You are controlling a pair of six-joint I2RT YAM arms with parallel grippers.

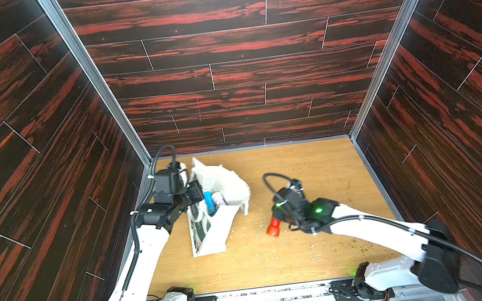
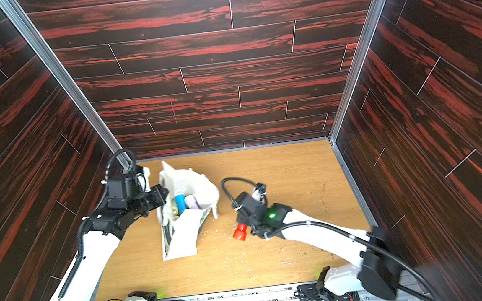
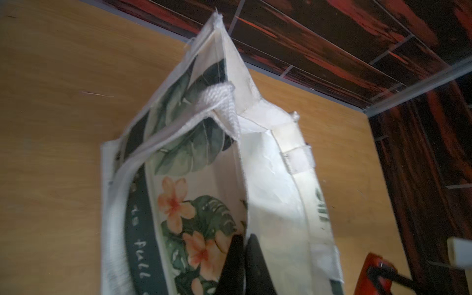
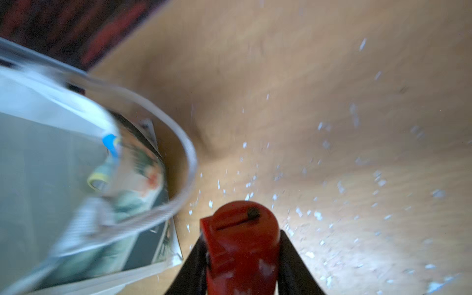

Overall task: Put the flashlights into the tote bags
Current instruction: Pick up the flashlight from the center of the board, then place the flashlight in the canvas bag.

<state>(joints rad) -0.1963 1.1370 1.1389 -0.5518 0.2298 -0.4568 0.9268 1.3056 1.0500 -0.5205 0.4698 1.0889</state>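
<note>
Wood tabletop (image 1: 323, 176), left jaws pinching floral cream tote bag (image 1: 226, 179), right jaws clamping red flashlight (image 1: 273, 229)

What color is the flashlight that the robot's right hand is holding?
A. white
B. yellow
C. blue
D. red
D: the right gripper is shut on a red flashlight just above the table, while the blue flashlight already lies inside the bag.
</note>
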